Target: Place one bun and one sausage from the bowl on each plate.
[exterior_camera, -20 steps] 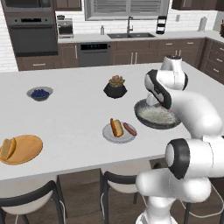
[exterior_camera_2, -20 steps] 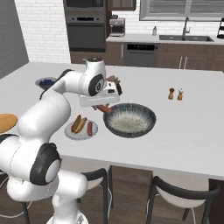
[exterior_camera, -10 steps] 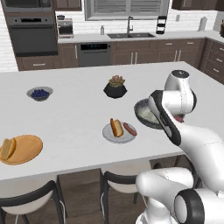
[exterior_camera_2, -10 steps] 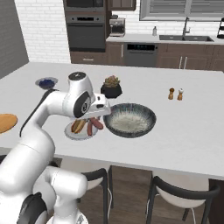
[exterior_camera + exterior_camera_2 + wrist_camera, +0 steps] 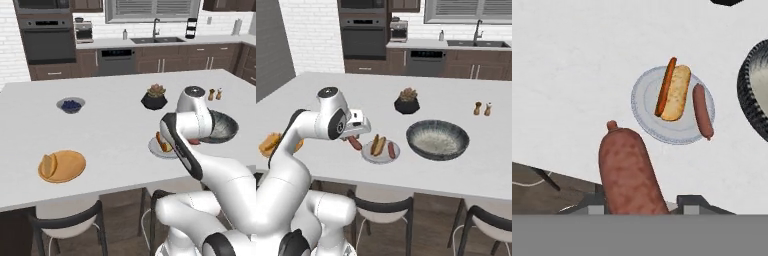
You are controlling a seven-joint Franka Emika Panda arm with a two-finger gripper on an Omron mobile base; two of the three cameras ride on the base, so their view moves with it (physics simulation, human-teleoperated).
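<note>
In the left base view, the white arm is bending over the pale counter (image 5: 110,130). A light grey round plate (image 5: 156,148) is sitting at about four o'clock from the counter's middle, carrying a golden-tan split bun (image 5: 162,142); the arm is covering much of it. The wide dark grey bowl with a pale speckled inside (image 5: 224,126) is lying at three o'clock of that plate, partly behind the arm. An orange-tan wood-like plate (image 5: 67,167) is resting at eight o'clock, well apart, with a second bun (image 5: 48,165) on its left part. A small bowl of blue berries (image 5: 71,105) is sitting at ten o'clock, and a black plant pot (image 5: 154,98) at one o'clock.

In the right base view, the gripper (image 5: 355,140) is hanging just left of the grey plate (image 5: 369,155), its fingers clamped on a slim reddish-brown sausage (image 5: 355,143). The plate is carrying the bun (image 5: 377,145) and another sausage (image 5: 391,149) at its three o'clock. The bowl (image 5: 438,139) is sitting at three o'clock of the plate, close beside it, apart.

In the hand view, the held sausage (image 5: 630,175) is rising large from the bottom edge between the fingers. The grey plate (image 5: 645,116) is lying at one o'clock of it, with the bun (image 5: 676,92) and the loose sausage (image 5: 702,111) on it. The bowl's rim (image 5: 748,90) is showing at three o'clock.
</note>
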